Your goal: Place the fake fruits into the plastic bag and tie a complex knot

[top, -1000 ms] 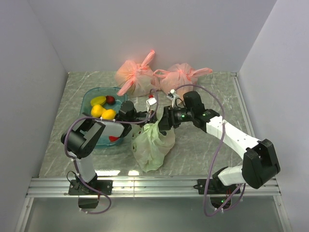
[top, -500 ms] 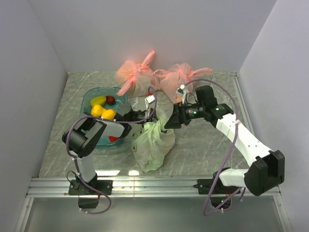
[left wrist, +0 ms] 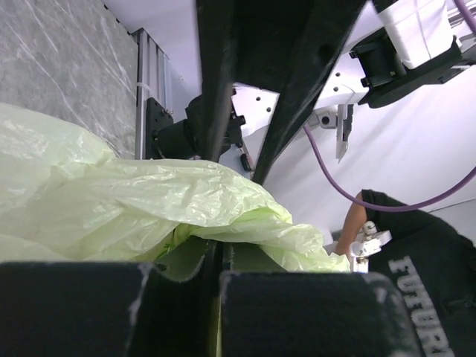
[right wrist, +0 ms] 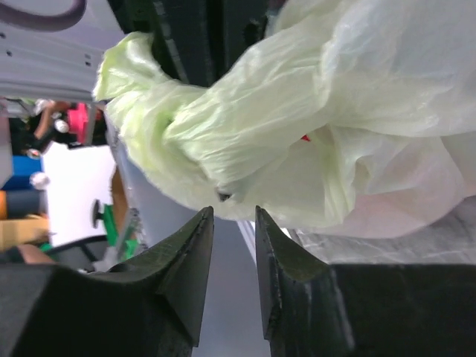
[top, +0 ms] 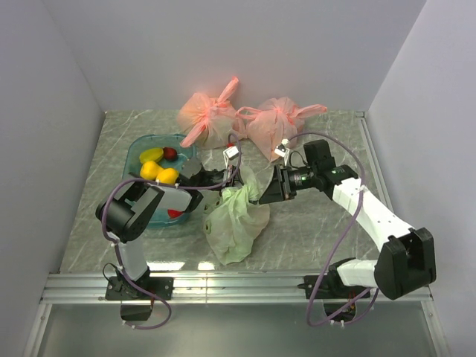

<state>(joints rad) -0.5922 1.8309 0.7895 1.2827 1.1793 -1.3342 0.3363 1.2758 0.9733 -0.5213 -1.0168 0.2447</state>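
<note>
The pale green plastic bag (top: 234, 219) sits mid-table, its top bunched into a twist (right wrist: 245, 134). My left gripper (top: 223, 178) is shut on a strip of the bag's film (left wrist: 149, 201), which is pinched between its pads (left wrist: 218, 253). My right gripper (top: 268, 195) is just right of the bag's top. Its jaws (right wrist: 230, 216) are a little apart and empty, just short of the twist. A red fruit (right wrist: 305, 137) shows faintly through the bag. Yellow lemons (top: 158, 171), a lime-green fruit (top: 151, 155) and a red fruit (top: 170, 153) lie in the teal bowl (top: 137, 149).
Two knotted salmon-pink bags (top: 208, 119) (top: 275, 123) stand at the back of the table against the wall. The teal bowl is left of the green bag, under my left arm. A metal rail (top: 238, 282) runs along the near edge. Grey walls close in both sides.
My right gripper has shifted a little to the right beside the bag's top, with its jaws closing partway. The left gripper keeps its hold. The bag's top has loosened.
</note>
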